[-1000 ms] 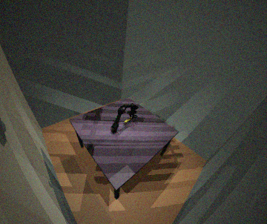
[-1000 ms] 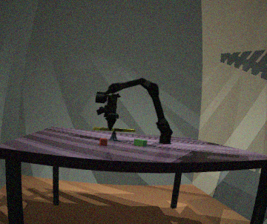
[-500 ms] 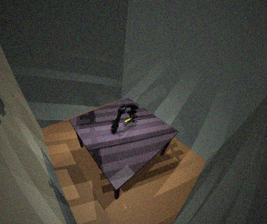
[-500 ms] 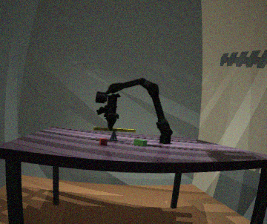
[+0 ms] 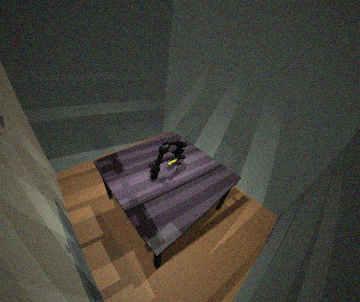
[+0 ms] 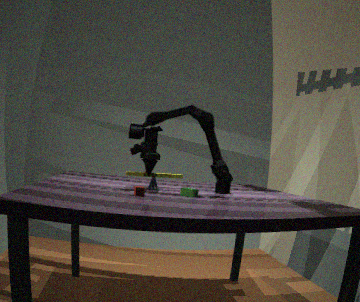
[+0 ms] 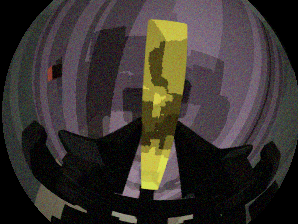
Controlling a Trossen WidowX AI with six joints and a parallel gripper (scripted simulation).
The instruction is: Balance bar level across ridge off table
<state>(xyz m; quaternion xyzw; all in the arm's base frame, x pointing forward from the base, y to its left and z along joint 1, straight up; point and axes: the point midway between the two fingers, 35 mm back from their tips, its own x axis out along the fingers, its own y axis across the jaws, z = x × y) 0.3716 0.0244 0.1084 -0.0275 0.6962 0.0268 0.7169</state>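
The yellow bar (image 5: 173, 162) (image 6: 171, 175) (image 7: 172, 55) looks near level in the exterior view, above the table. My gripper (image 6: 150, 173) (image 7: 158, 123) points down and is shut on the bar, one finger on each side. The small blue-grey ridge (image 6: 153, 186) stands on the table under the bar, close below the fingertips. Its top meets the bar's line in the exterior view; whether they touch cannot be told. In the wrist view the bar runs away from the fingers, and dark shapes beside it could be ridge or shadow.
A red block (image 6: 139, 191) (image 7: 50, 74) stands left of the ridge in the exterior view. A green block (image 6: 189, 192) lies right of it, between the ridge and the arm's base (image 6: 223, 185). The striped purple table (image 5: 179, 210) (image 6: 104, 207) carries everything.
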